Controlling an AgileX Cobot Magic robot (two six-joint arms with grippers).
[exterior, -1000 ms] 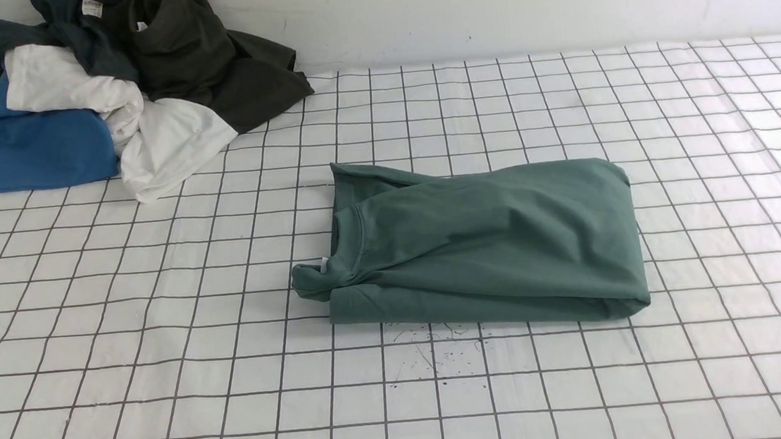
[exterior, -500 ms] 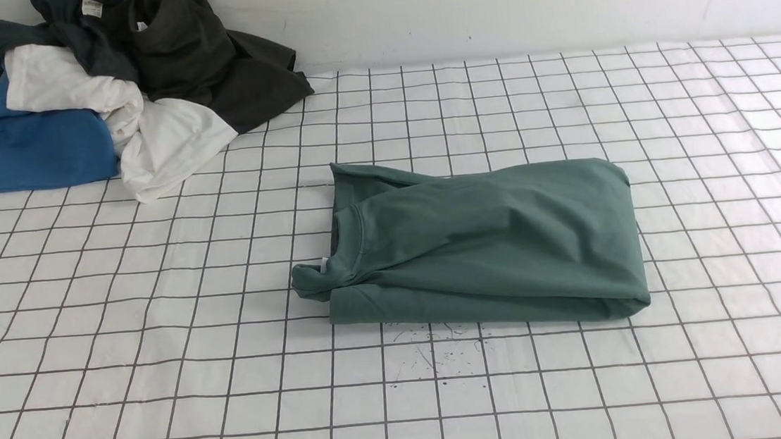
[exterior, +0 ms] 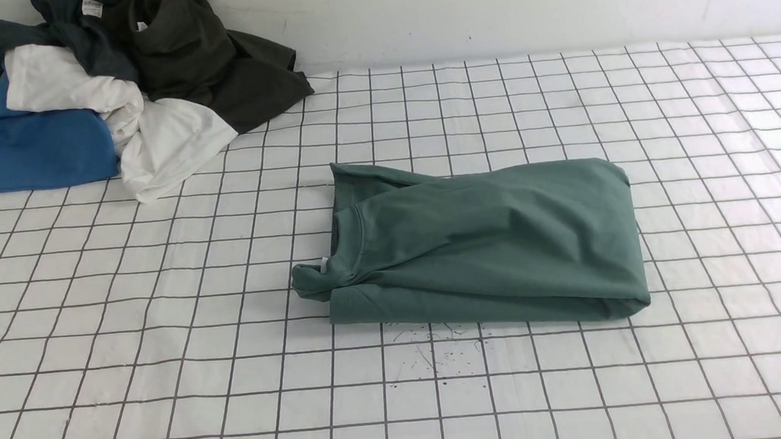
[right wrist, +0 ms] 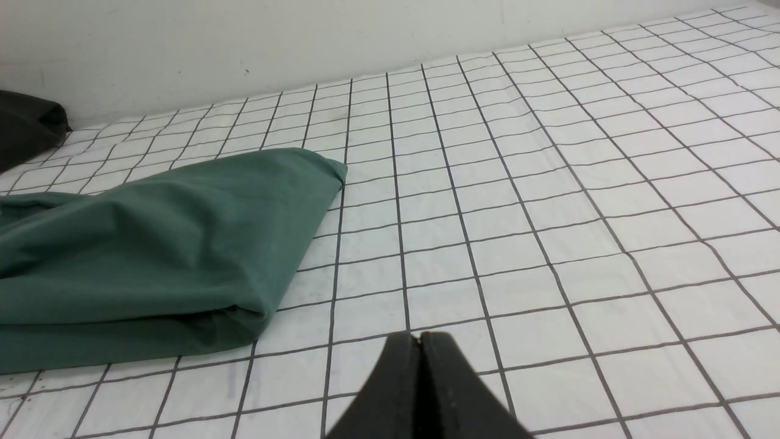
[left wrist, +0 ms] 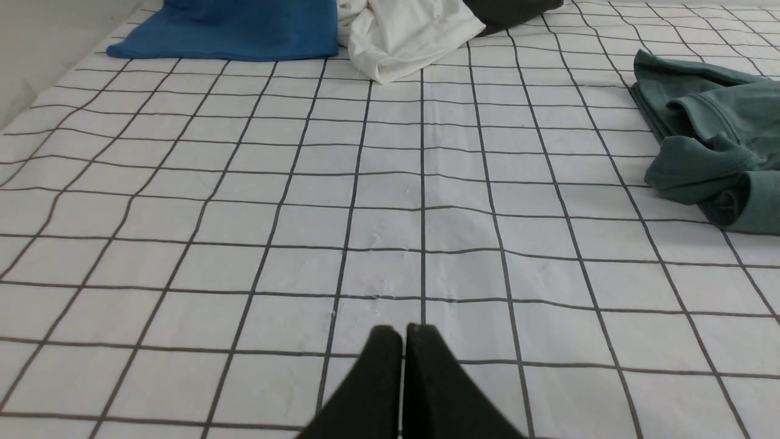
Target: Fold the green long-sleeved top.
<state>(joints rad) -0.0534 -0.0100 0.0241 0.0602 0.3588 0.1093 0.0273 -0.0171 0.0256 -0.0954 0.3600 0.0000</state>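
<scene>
Folded green long-sleeved top [exterior: 485, 250] flat on checked cloth [exterior: 159, 324], with a heap of clothes [exterior: 117, 81] far at back left. Left gripper [left wrist: 403, 332] and right gripper [right wrist: 420, 337] both closed tight, empty, above bare cloth, apart from the top.

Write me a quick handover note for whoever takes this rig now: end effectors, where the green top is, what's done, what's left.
Left end effector: shut, empty, over bare grid cloth, apart from the top.
Right end effector: shut, empty, over bare cloth just off the top's folded end.
Green long-sleeved top: lies mid-table as a compact folded rectangle, collar end toward the robot's left, sleeves tucked in. Nothing touches it.
Pile of other clothes: far left corner against the wall, apart from the top.
Done: the fold looks complete.
Left: probably nothing but a check; the collar-side edge is a bit bunched and could be smoothed.
</scene>
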